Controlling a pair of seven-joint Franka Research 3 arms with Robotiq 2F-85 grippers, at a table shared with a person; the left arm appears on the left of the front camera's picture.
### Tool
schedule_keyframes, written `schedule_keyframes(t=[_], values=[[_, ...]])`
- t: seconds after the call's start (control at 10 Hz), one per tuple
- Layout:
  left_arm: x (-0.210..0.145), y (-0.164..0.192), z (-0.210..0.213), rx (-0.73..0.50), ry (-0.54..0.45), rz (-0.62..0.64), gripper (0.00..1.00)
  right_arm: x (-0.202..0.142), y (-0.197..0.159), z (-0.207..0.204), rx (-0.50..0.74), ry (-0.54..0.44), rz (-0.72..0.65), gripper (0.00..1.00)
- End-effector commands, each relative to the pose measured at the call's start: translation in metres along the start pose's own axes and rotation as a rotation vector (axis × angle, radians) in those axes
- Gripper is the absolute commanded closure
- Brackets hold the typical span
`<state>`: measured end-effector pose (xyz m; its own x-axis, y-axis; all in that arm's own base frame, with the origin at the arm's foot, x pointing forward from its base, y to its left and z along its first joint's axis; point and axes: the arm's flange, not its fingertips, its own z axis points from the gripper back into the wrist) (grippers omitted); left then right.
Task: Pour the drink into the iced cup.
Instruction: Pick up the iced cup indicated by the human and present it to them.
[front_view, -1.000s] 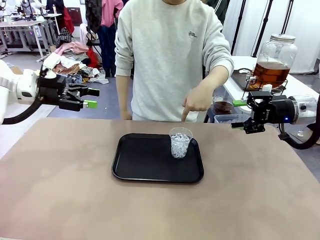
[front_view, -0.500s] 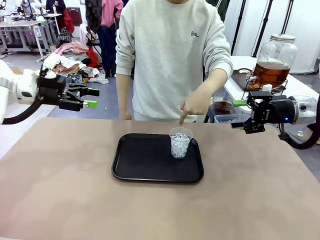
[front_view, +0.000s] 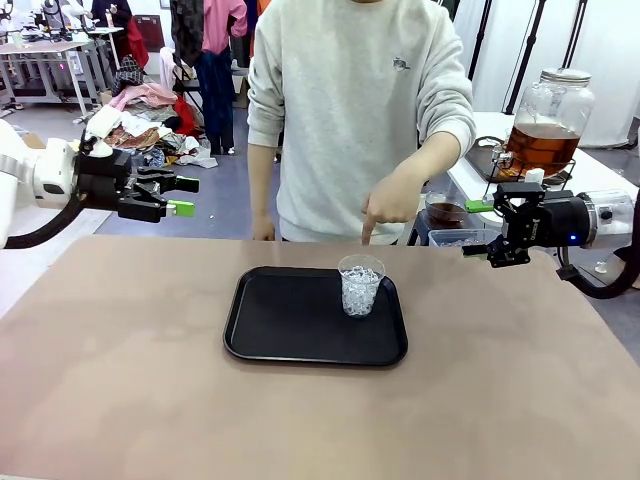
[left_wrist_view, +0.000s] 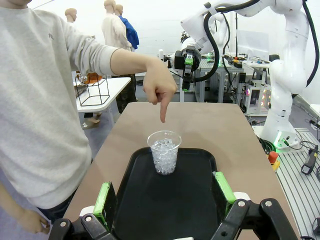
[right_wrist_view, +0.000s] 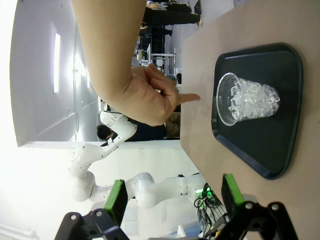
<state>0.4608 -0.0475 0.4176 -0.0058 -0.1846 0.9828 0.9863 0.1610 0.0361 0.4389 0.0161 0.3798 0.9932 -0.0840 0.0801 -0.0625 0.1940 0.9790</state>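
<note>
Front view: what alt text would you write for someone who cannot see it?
A person's hand points down at a clear cup of ice on a black tray, on a brown table. The left pincer and the right pincer hang open in the air at either side. A jar of brown drink stands behind the right one.

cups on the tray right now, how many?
1. A clear iced cup stands at the far right of the black tray; the person's hand points down just beyond it. The whole tray is in view, so none is hidden.
</note>
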Motion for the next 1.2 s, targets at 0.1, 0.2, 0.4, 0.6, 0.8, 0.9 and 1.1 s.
schedule_keyframes(t=[0.1, 0.2, 0.4, 0.6, 0.8, 0.9, 1.1], values=[[0.001, -0.001, 0.0, 0.0, -0.001, -0.003, 0.0, -0.001, 0.005, 0.003, -0.022, 0.059, 0.285, 0.0], [0.001, -0.001, 0.0, 0.0, -0.001, -0.003, 0.0, 0.001, 0.003, 0.003, -0.035, 0.093, 0.372, 0.0], [0.001, -0.001, 0.0, 0.0, -0.001, -0.003, 0.0, 0.003, 0.001, 0.003, -0.056, 0.137, 0.571, 0.0], [0.001, -0.001, 0.0, 0.0, -0.001, -0.003, 0.0, 0.007, 0.003, 0.002, -0.132, 0.151, 0.727, 0.0], [0.001, -0.001, 0.0, 0.0, -0.001, -0.003, 0.0, 0.01, 0.008, -0.003, -0.198, 0.125, 0.798, 0.0], [0.001, -0.001, 0.0, 0.0, -0.001, -0.003, 0.0, 0.008, 0.01, -0.002, -0.197, 0.129, 0.763, 0.0], [0.001, -0.001, 0.0, 0.0, -0.001, -0.003, 0.0, 0.009, 0.007, 0.004, -0.16, 0.15, 0.76, 0.0]])
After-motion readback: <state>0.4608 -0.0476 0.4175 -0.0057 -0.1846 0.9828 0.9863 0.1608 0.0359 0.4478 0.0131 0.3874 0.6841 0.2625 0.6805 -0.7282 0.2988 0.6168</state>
